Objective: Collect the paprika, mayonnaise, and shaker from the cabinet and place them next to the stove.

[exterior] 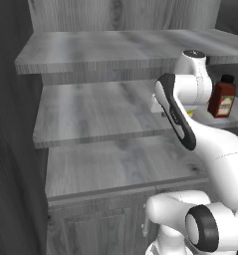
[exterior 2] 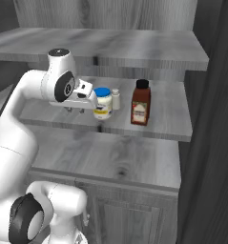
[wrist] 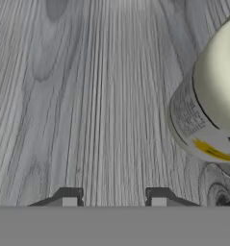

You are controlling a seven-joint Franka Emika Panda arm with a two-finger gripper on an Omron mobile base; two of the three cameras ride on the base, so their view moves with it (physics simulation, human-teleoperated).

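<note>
- Grey wood-grain planks make up the large cabinet, whose three wide shelves step back one above the other in both base views.
- On the middle shelf stand all three items in a row: the short round whitish-cream mayonnaise jar with a blue lid, the tiny beige-white tapered shaker with a greyish top just beside it, and the squarish dark red paprika bottle with a black cap and pale label further right, apart from the shaker.
- In the left base view the paprika bottle shows upright past the white arm.
- Reaching in from the left, the end effector sits just beside the mayonnaise jar, at its left side.
- From the hand view, the two dark fingertips stand wide apart over bare shelf wood with nothing between them (the jar lies off to the upper right, outside the jaws).
- Below the shelves, a grey panelled cabinet door closes the lower front.
</note>
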